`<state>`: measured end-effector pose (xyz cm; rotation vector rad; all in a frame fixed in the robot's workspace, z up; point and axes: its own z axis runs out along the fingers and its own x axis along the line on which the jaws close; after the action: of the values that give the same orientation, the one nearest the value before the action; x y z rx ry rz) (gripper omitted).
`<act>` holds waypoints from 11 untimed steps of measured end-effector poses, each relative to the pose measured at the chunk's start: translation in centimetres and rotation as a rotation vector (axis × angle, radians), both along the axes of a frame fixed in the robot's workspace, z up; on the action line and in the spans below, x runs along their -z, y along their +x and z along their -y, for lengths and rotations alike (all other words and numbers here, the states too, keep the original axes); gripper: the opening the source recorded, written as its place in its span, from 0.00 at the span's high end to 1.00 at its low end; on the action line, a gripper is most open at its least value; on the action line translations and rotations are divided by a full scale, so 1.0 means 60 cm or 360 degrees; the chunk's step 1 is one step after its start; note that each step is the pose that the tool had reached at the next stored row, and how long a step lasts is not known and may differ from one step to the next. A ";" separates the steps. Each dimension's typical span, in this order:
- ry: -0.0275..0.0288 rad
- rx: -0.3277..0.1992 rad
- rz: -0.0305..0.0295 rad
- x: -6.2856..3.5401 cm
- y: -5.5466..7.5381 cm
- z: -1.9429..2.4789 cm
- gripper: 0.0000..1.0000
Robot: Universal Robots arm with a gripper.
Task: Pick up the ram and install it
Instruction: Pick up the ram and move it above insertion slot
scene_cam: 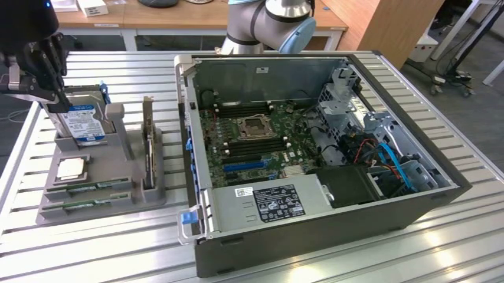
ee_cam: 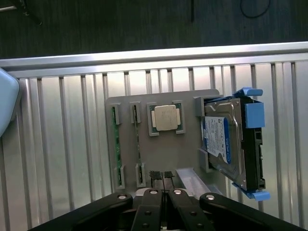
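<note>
Black robot jaws hang at the exterior view's far left, closed tight together and holding nothing. Directly under them a silver hard drive with a blue label and blue plastic rails (scene_cam: 81, 124) stands on edge in a flat grey plastic holder (ee_cam: 159, 154). Below the jaws and slightly further off, a square silver processor chip (scene_cam: 71, 168) lies in its recess. The ram, a long narrow green circuit-board stick (ee_cam: 115, 144), rests on its thin edge in slots at the end of the holder farthest from the jaws, well apart from them. A second stick just like it (scene_cam: 88, 187) sits beside it, on the side nearer the jaws. The ram is probably light, stiff and thin. Its chips and contact edge look easy to damage, so pinching the flat faces near the middle of the exposed top edge seems safest. In the holder, at its right-hand side, a taller bare expansion card (scene_cam: 147, 138) stands upright. Further still is an open grey metal computer case (scene_cam: 315, 236), lying on its side with its green motherboard (scene_cam: 260, 150) exposed. Everything rests on a ribbed aluminium worktop (scene_cam: 441, 247) that looks hard and smooth. The grey and pale blue robot arm (scene_cam: 272, 17) rises behind the case, with wooden desks (scene_cam: 157, 20) and dark flooring beyond.
</note>
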<state>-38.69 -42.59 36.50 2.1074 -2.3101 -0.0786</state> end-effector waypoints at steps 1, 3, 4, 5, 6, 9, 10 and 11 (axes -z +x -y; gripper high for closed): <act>0.00001 0.0000 -0.00001 0.000 0.000 0.0000 0.90; 0.00001 0.0000 0.00000 0.000 0.000 0.0000 0.90; 0.00001 0.0000 -0.00001 0.000 0.000 0.0000 0.89; 0.00000 0.0000 -0.00001 0.000 0.000 0.0000 0.89; 0.00000 0.0000 0.00000 0.000 0.000 0.0000 0.83; 0.00001 0.0000 -0.00001 0.000 0.000 0.0000 0.76; 0.00001 0.0000 0.00000 0.000 0.000 0.0000 0.76; 0.00000 0.0000 -0.00001 0.000 0.000 0.0000 0.76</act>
<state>-38.69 -42.59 36.50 2.1074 -2.3101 -0.0786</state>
